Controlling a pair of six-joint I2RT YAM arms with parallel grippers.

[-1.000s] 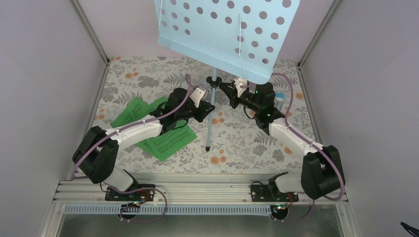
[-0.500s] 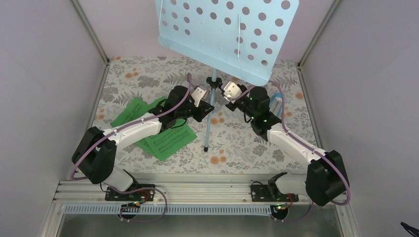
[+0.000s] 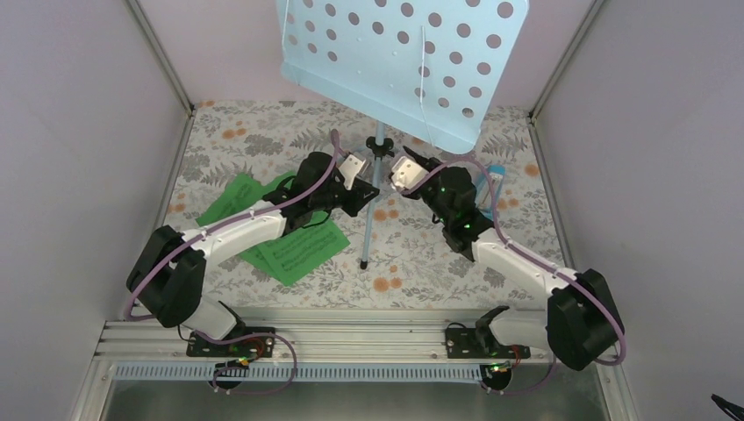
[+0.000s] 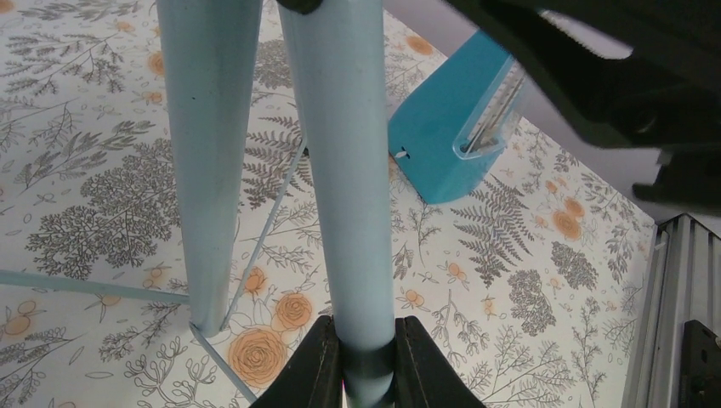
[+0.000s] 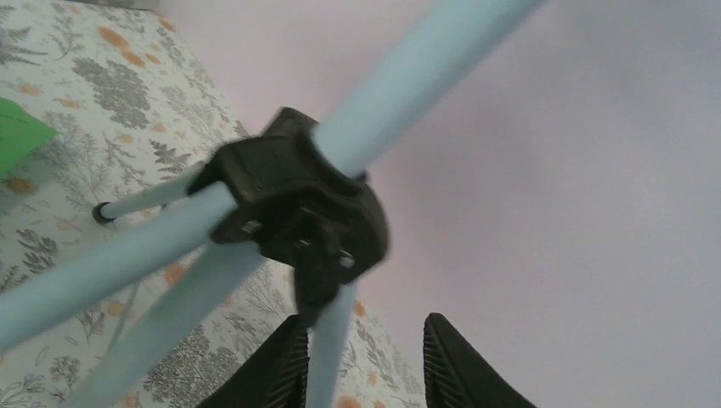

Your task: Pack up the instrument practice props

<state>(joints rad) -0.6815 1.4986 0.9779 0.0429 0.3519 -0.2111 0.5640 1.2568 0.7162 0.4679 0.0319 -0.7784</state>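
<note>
Nothing is packed yet, by the look of it. Your music stand (image 3: 368, 237) is upright mid-desk on spread legs, with its hole-punched plate (image 3: 404, 61) up and unfolded. The left jaws are clamped on one of its pale blue tubes, low down. The right jaws stand apart just under the black leg hub (image 5: 298, 212); nothing is between them, and the thin tube behind their tips is a stand leg farther off. The green sheet-music pages (image 3: 294, 250) lie loose on the floral desk (image 3: 421, 254) beneath the left arm. The blue metronome (image 4: 438, 136) sits on the desk beyond the stand, over to the right (no box or bag shows in any view). I judge you're at the first step, collapsing the stand, with pages and metronome yet to be gathered.
</note>
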